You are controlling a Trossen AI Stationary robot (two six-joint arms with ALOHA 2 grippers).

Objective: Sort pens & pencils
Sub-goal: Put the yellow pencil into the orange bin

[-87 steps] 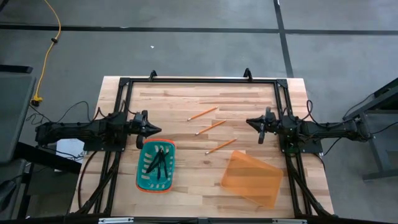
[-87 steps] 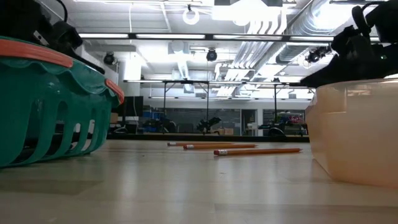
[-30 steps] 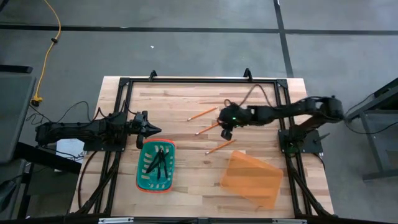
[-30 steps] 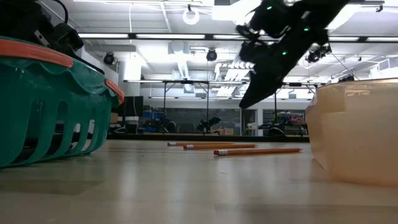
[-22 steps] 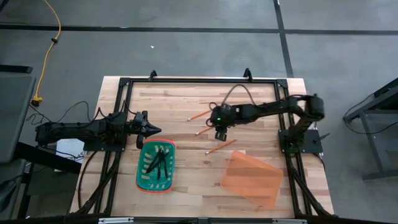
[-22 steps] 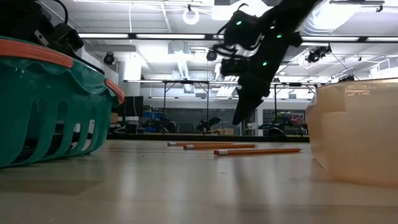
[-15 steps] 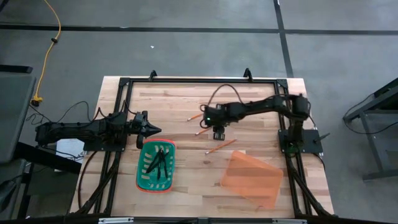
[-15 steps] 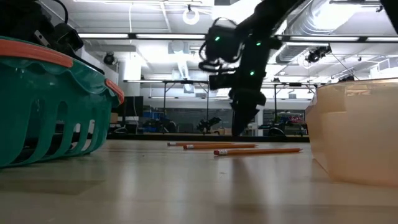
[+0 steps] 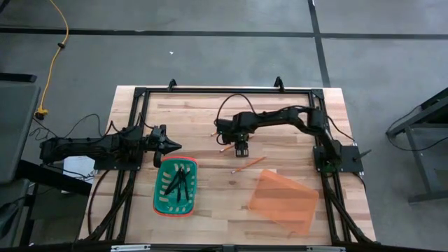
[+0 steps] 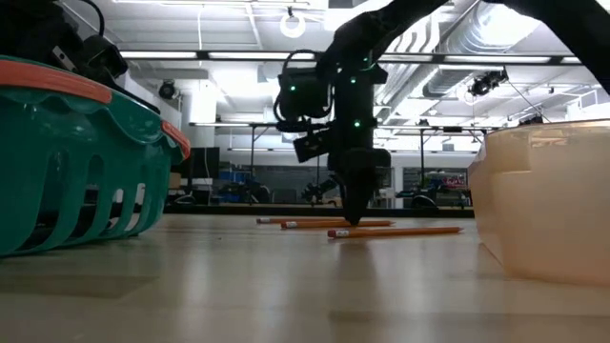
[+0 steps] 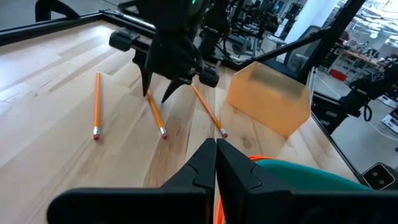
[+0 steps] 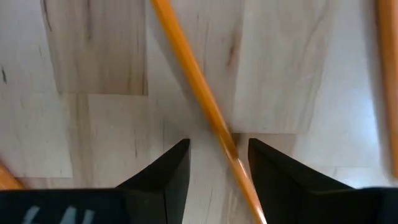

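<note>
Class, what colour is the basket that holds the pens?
Teal with an orange rim: the basket, clearest in the high view.

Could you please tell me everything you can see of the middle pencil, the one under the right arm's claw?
The middle pencil is a slim orange-yellow stick, apparently wood, lying flat on the bare wooden table between two other pencils and touching neither. The left wrist view shows a pale band and darker tip at one end. The right claw is open, fingers straddling it; contact is unclear.

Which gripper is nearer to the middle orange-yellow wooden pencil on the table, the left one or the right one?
The right gripper. It hangs directly over the middle orange-yellow wooden pencil, open fingers straddling it. The left gripper waits at the table's left side beside the teal basket.
</note>
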